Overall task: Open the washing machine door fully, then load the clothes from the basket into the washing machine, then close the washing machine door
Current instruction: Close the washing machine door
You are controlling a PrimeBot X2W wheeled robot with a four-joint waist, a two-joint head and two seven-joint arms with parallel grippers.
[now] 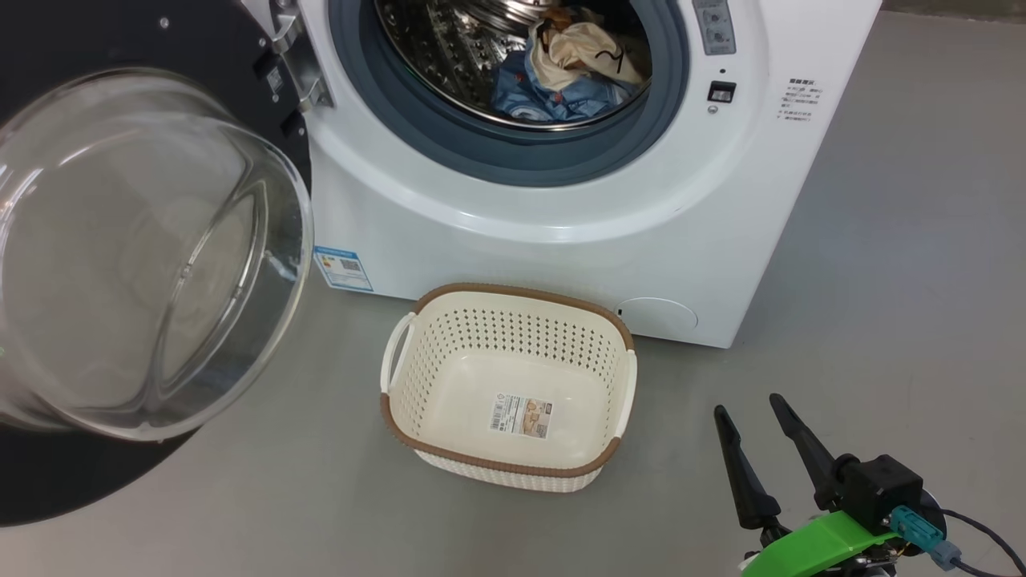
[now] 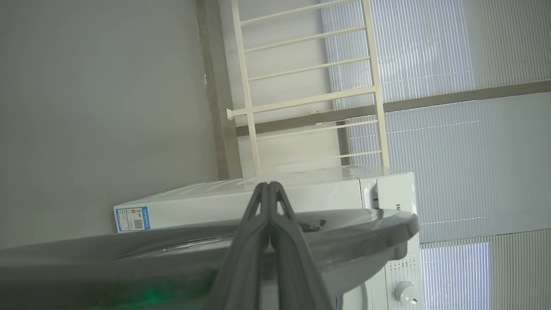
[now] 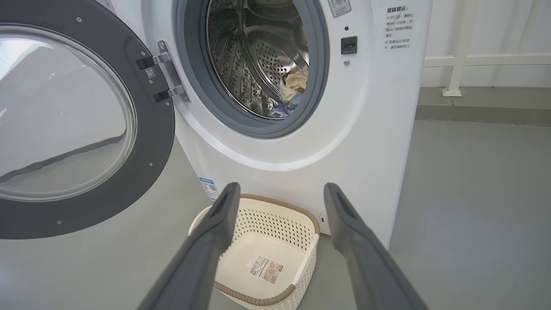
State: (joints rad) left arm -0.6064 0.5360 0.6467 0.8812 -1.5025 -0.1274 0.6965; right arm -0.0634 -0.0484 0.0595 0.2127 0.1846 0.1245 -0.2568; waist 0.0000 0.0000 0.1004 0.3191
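Observation:
The washing machine (image 1: 561, 248) stands with its door (image 1: 144, 256) swung wide to the left, glass bowl facing me. The clothes (image 1: 573, 68), blue fabric and a cream cloth, lie inside the steel drum, also seen as clothes (image 3: 292, 88). On the floor before the machine sits the basket (image 1: 513, 336), with only a label sticker on its bottom. My right gripper (image 1: 749, 407) hovers open to the basket's right, and it stands open over the basket (image 3: 284, 202) in its wrist view too (image 3: 282, 189). My left gripper (image 2: 267, 186) is shut, empty, its fingers crossing the door's outer edge (image 2: 370, 228).
Grey floor (image 1: 898, 264) stretches open to the right of the machine. A white railing (image 2: 310, 94) and window blinds (image 2: 452, 142) stand behind it. The control knob (image 2: 404, 292) shows on the machine's front panel.

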